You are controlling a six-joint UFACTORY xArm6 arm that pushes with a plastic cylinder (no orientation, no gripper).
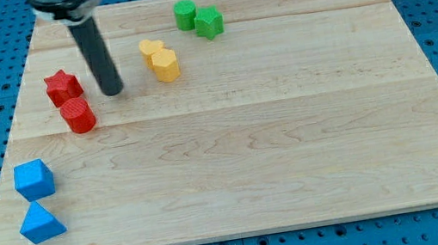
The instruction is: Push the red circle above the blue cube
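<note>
Red circle [78, 115] sits at the board's left, touching the red star [62, 86] just above it. Blue cube [33, 179] lies below and to the view's left of the circle, near the left edge, with the blue triangle [41, 223] under it.

No claw is fitted, so there is no open or closed state to report; only a rod is carried. My tip [113, 92] is planted on the table [292, 146] just to the view's right of the circle and slightly higher, apart from it, not touching.

Step in hand, as judged: circle is to be shoved toward the view's left until it sits straight over the cube.
- Contact should be made on the circle's right face, centred, so a round block is not spun off sideways.
- Push is best kept level or slightly downward; an upward bias would drive the star along.
- Stop is needed short of the board edge and clear of the cube.

Pose: rod comes down from the view's top left, leaning slightly, lower end toward the right. Yellow [160, 59] and green blocks [196, 18] are well clear.
</note>
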